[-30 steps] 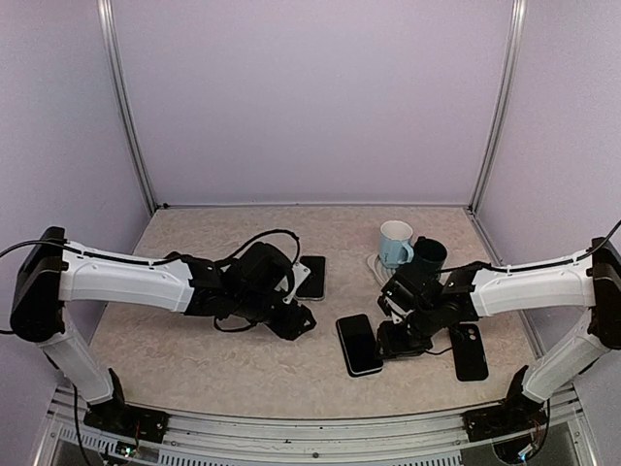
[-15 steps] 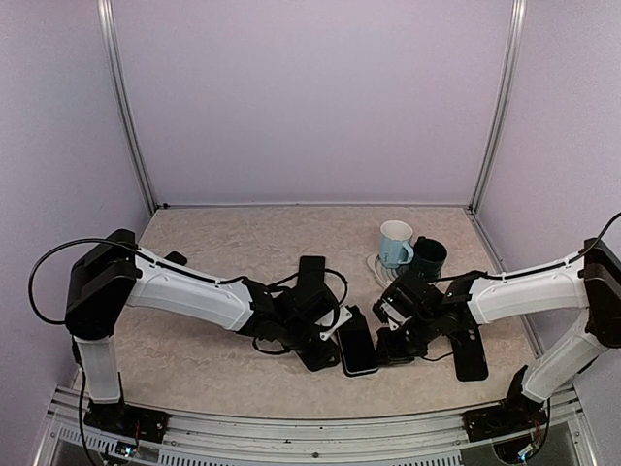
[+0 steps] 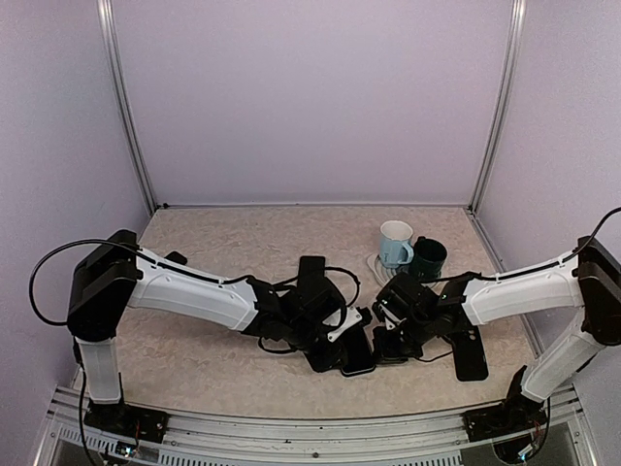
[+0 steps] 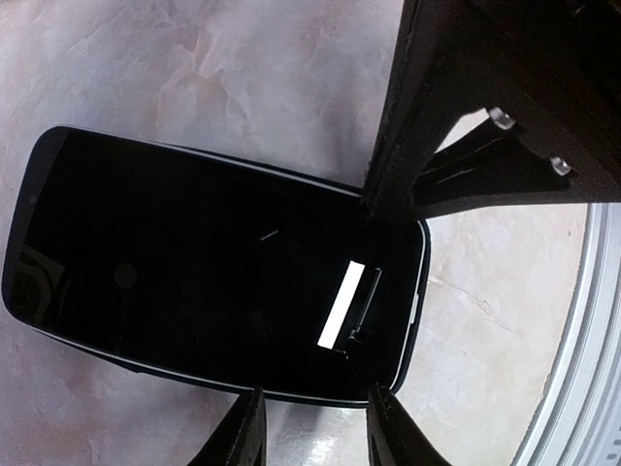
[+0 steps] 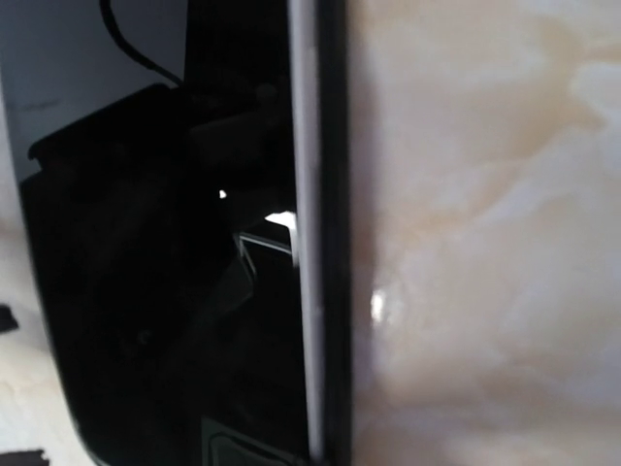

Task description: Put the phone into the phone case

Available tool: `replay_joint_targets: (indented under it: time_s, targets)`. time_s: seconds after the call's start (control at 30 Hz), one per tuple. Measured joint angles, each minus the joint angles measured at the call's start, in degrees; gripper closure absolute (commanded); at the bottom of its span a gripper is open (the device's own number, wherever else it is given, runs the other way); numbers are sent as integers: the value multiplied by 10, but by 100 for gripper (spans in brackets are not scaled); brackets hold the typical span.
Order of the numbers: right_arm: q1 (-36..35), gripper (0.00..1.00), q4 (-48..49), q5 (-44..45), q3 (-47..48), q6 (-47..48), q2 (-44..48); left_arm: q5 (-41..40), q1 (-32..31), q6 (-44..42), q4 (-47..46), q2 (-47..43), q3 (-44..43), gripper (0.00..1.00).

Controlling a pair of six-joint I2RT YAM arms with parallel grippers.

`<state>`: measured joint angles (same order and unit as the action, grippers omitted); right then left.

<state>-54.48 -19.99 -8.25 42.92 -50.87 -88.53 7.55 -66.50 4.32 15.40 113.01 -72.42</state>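
Left hand [image 4: 315,432] newly at phone [image 4: 194,272], half open; right hand [image 3: 386,342] closed.

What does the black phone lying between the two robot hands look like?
The phone is a black slab with rounded corners, a glossy dark screen and a thin silvery rim. It lies flat, screen up, on the marble-look table, and its glass mirrors a bright light. The right gripper, shut, meets one long edge near a corner. The left gripper, fingers apart, sits at the opposite long edge.
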Motion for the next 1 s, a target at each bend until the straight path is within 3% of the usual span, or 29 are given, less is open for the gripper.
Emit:
replay_joint_targets:
  time_s: [0.2, 0.27, 0.33, 0.4, 0.53, 0.6, 0.73, 0.87, 1.0]
  targets:
    - [-7, 90, -26, 24, 16, 0, 7, -12, -2, -16, -12, 21, -3, 74]
    - [-5, 82, -37, 32, 21, 5, 10, -16, -2, -19, -12, 22, -3, 77]
    - [0, 69, -46, 37, 27, 10, 17, -17, -2, -20, -12, 22, -3, 76]
    - [9, 47, -56, 47, 42, 20, 21, -18, -1, -20, -16, 19, 0, 73]
    - [21, 11, -82, 75, 90, 35, 9, -12, 15, -6, -31, -11, 39, 61]
    - [21, 1, -83, 80, 122, 39, -10, -6, 43, 13, -34, -54, 71, 51]
    - [17, 1, -93, 92, 174, 51, -56, -22, 146, 65, -68, -197, 116, 36]
    - [7, 1, -121, 109, 217, 54, -107, -69, 226, 103, -111, -307, 143, 33]
    - [-5, 1, -148, 111, 250, 57, -160, -85, 242, 120, -121, -341, 173, 32]
